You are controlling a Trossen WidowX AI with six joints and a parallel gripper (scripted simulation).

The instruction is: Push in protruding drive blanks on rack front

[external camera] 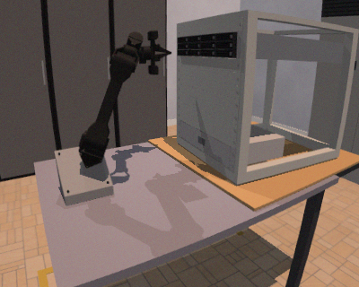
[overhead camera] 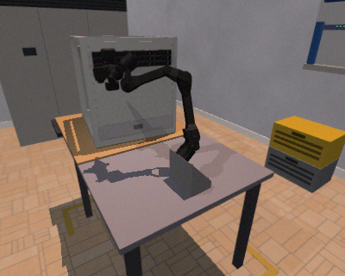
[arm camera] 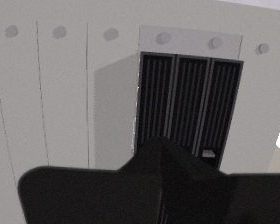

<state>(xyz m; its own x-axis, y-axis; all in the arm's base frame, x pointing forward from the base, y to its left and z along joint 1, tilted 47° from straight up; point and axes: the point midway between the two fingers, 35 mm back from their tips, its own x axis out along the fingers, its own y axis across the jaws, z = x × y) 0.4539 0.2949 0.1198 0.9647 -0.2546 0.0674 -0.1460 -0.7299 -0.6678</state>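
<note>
The grey rack stands upright on the orange board. Its black drive bay block runs across the upper front, in three rows in the exterior view. No blank plainly sticks out; parts of the block are hidden behind the arm and fingers. My gripper is shut and empty. Its tips point at the rack front at the height of the bays, with a small gap in the exterior view. In the wrist view the tips overlap the lower part of the bays.
The orange board lies on the grey table. The arm's base plate is on the table. Yellow and grey boxes stand on the floor at the right in the top view.
</note>
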